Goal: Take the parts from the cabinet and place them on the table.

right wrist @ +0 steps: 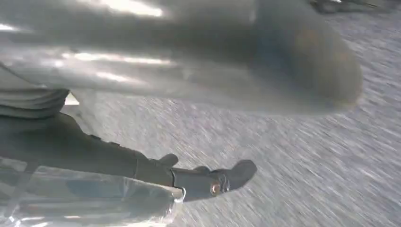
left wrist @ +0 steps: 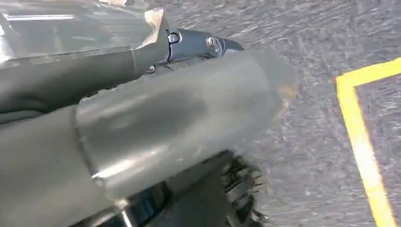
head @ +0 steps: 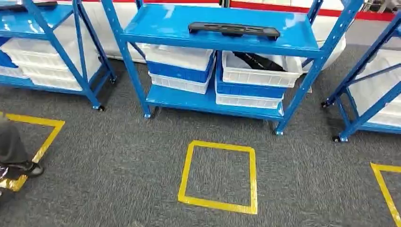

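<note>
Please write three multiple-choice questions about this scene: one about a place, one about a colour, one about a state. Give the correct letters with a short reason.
1. Where does the long black part lie?
A. on the carpet
B. on the top shelf of the middle blue rack
C. in a blue bin

2. What colour is the tape square on the carpet?
A. yellow
B. red
C. white

3. What does the right hand hold?
A. a bin
B. the black part
C. nothing

Answers: 1 B, the part rests on the top shelf. 2 A, the tape outline is yellow. 3 C, the fingers are apart above bare carpet.
</note>
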You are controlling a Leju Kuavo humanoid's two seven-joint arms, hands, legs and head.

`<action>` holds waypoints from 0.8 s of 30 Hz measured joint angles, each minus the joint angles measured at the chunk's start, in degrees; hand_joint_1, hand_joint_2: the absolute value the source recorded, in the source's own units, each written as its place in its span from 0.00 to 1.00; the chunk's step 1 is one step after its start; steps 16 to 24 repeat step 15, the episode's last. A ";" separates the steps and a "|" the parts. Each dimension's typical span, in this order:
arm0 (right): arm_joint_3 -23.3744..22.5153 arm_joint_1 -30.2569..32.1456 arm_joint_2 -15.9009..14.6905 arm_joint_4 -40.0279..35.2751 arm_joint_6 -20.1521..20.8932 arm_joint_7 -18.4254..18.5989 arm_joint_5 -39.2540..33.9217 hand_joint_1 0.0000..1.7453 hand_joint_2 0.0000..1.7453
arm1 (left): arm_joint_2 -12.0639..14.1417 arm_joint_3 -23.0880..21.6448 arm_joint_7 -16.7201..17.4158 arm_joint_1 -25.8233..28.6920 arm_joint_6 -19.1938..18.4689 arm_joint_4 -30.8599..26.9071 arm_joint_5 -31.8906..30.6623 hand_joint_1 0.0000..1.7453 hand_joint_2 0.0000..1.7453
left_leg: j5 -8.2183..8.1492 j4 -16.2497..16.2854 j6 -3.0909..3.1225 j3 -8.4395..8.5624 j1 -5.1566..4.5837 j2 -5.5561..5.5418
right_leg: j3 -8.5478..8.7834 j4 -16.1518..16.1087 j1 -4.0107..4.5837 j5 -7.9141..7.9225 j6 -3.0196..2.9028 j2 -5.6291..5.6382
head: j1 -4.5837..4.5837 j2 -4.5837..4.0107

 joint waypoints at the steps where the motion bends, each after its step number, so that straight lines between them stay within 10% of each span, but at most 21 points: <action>1: 0.00 -0.01 -0.02 0.00 0.00 0.02 0.02 0.00 0.00 | 0.02 0.00 0.00 0.09 0.00 0.00 0.00 0.00 0.00 | -2.83 1.32 -0.44 -2.52 0.29 0.14 | 0.98 -0.09 -0.06 -0.87 0.05 0.23 | -0.07 0.02; 3: 0.00 0.40 0.00 0.02 0.00 0.02 0.31 0.00 0.00 | 0.04 0.00 0.00 0.75 0.02 0.02 0.00 0.00 0.00 | -10.65 1.08 -0.95 -6.67 0.63 0.32 | 3.75 -0.64 -0.20 -2.91 0.36 0.68 | -0.04 0.00; 5: -0.02 0.88 0.18 0.07 -0.07 0.04 0.52 0.00 0.00 | 0.07 0.00 0.00 1.21 0.07 0.02 0.00 0.00 0.00 | -13.04 -2.60 -1.01 -8.95 0.67 0.47 | 6.40 -1.19 -0.35 -4.85 0.71 0.90 | -0.04 0.02; 6: -0.02 0.95 0.26 0.07 -0.06 0.04 0.57 0.00 0.00 | 0.15 0.00 0.00 1.44 0.09 0.02 -0.02 0.00 0.00 | -10.38 -6.33 -0.83 -9.32 0.64 0.48 | 7.53 -1.54 -0.39 -5.98 0.87 0.99 | -0.11 0.00; 7: -0.02 0.95 0.39 0.07 -0.09 0.04 0.63 0.00 0.00 | 0.28 0.02 0.00 1.71 0.09 0.02 -0.07 0.00 0.00 | -3.49 -10.89 -0.45 -9.34 0.54 0.49 | 9.02 -2.02 -0.39 -7.16 1.04 1.00 | -0.11 0.02; 8: -0.02 1.06 0.61 0.18 -0.09 0.04 0.68 0.00 0.00 | 0.44 0.07 0.00 2.19 0.09 0.15 -0.07 0.00 0.00 | 7.24 -14.91 0.40 -9.37 0.16 0.72 | 10.38 -2.32 -0.46 -8.23 1.16 1.09 | 0.00 0.00; 9: -0.04 0.89 0.74 0.31 -0.09 0.04 0.70 0.00 0.00 | 0.66 0.13 0.00 2.18 0.09 0.20 -0.07 0.00 0.00 | 9.64 -15.41 0.74 -8.65 -0.17 0.53 | 11.48 -2.92 -0.10 -9.28 1.75 1.59 | -0.11 0.00; 11: -0.04 0.26 0.59 0.11 -0.20 0.13 0.76 0.00 0.00 | 0.50 0.13 0.02 1.81 0.11 0.13 -0.11 0.00 0.00 | 6.96 -15.40 1.12 -6.68 -0.68 -0.04 | 15.15 -4.09 0.31 -9.12 2.94 1.38 | -0.13 0.02; 13: -0.04 -0.33 0.35 0.00 -0.31 0.13 1.05 0.00 0.00 | 0.24 0.11 -0.02 1.12 0.11 0.04 -0.09 0.00 0.00 | 6.13 -16.57 2.28 -3.43 -0.22 -0.20 | 12.22 2.58 0.28 -5.63 4.98 1.37 | -0.20 0.02; 15: -0.02 -0.51 0.57 0.07 -0.87 0.24 1.57 0.00 0.00 | 0.28 0.15 0.00 0.97 0.15 0.04 0.00 0.00 0.00 | 4.75 -17.29 3.26 -0.82 -0.40 -0.03 | 5.78 12.62 0.08 -4.85 3.82 1.08 | 0.02 0.02; 24: -0.02 -0.51 0.57 0.07 -0.87 0.24 1.57 0.00 0.00 | 0.28 0.15 0.00 0.97 0.15 0.04 0.00 0.00 0.00 | 4.75 -17.29 3.26 -0.82 -0.40 -0.03 | 5.78 12.62 0.08 -4.85 3.82 1.08 | 0.02 0.02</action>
